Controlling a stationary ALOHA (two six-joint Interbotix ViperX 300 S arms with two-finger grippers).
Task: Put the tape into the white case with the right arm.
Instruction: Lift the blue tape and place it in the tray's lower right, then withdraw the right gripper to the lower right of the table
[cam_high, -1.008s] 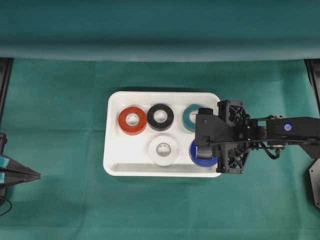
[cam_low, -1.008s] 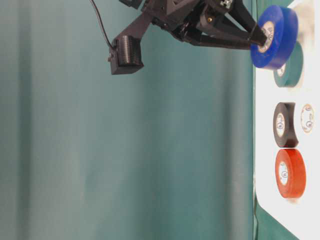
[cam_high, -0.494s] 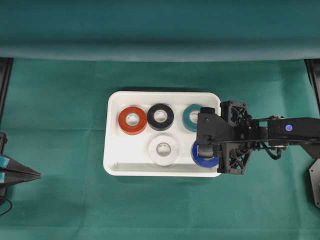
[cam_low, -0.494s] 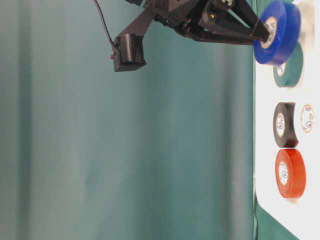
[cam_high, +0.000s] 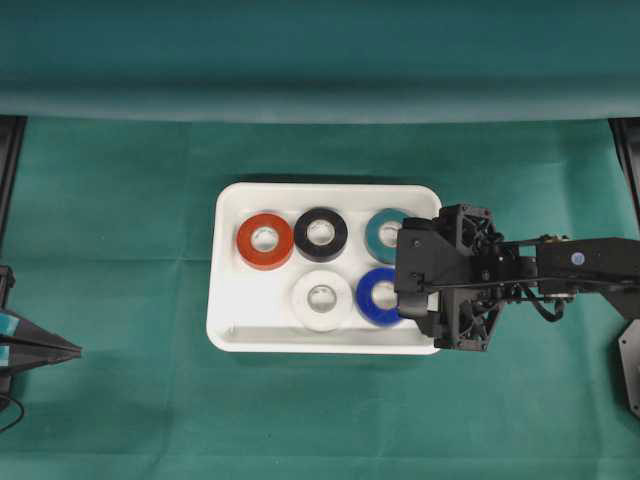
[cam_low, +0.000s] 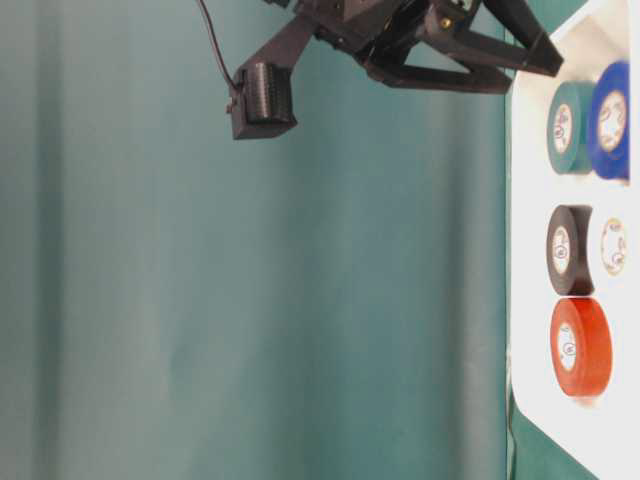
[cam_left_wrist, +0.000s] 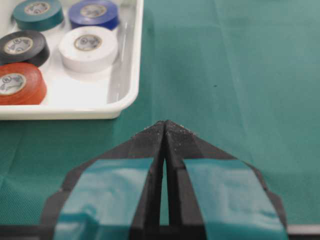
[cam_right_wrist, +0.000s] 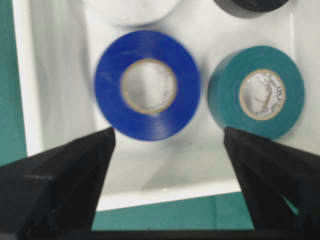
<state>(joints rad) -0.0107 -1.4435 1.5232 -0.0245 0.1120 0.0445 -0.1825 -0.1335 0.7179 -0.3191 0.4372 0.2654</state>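
Observation:
The blue tape lies flat inside the white case, near its right end, between a white roll and the rim. In the right wrist view the blue tape is slightly blurred and sits just beyond my right gripper. That gripper is open, its black fingers wide apart and touching nothing. It hovers over the case's right edge. My left gripper is shut and empty, held above the cloth at the far left, well away from the case.
Red, black and teal-green rolls line the back row of the case. The case's front left part holds no roll. Green cloth covers the table all round.
My right gripper has opened and let go of the blue tape. The roll, held tilted above the case's right edge before, now lies flat inside beside the white roll.

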